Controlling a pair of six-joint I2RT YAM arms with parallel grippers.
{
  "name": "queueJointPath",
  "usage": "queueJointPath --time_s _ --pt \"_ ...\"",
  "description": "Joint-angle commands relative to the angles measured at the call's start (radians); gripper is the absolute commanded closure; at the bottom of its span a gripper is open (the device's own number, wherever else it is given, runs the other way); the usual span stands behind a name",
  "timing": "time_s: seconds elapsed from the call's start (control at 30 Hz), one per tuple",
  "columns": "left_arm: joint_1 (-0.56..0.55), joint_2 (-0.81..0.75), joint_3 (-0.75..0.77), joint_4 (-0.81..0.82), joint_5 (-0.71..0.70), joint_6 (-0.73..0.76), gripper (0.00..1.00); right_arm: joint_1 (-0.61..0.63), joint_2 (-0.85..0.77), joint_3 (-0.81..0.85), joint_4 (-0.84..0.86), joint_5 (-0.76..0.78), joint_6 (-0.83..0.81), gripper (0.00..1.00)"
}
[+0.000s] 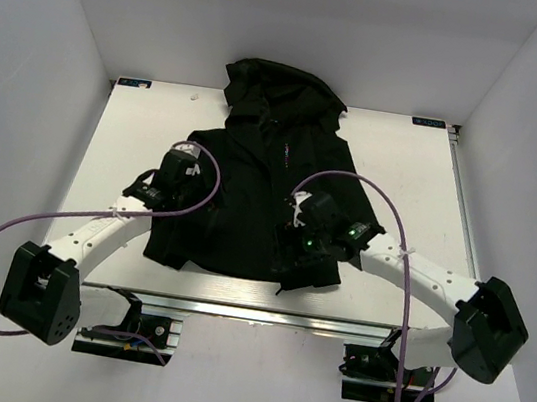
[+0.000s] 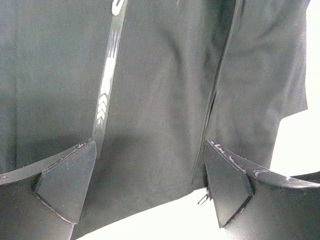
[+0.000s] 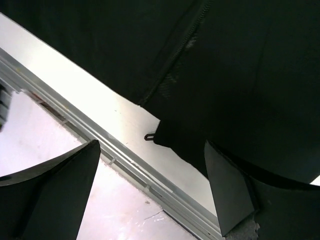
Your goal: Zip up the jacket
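At the hem end of the jacket (image 1: 247,208): both grippers spread wide, nothing held.
It lies flat on the table (image 1: 137,131), hood far, hem at the near edge; the zipper (image 2: 220,85) runs near-to-far up the centre front. At the hem the pull tab (image 3: 149,136) pokes out onto bare table, just ahead of the right gripper (image 3: 150,145), roughly between its fingers. The left gripper (image 2: 147,150) hovers over the panel beside the zipper. From above, right looks nearer. My read: left could pin the hem, right could drag the tab away from the bases.
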Motion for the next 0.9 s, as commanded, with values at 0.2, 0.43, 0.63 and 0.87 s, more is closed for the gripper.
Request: queueJointPath --time_s 0.2,0.43,0.63,0.87 --pt "-0.014 -0.08 -0.083 0.009 0.051 -0.031 0.02 0.17 0.132 0.055 -0.029 0.301 0.04 0.12" --pt "-0.016 -0.132 -0.112 -0.014 0.022 -0.029 0.02 0.183 0.218 0.024 0.005 0.324 0.099 0.43" --pt "-0.016 -0.146 -0.126 -0.017 0.023 -0.029 0.02 0.183 0.187 -0.017 0.044 0.304 0.103 0.7" --pt "-0.017 -0.126 -0.121 -0.006 0.048 -0.02 0.02 0.183 0.163 -0.049 0.071 0.318 0.106 1.0"
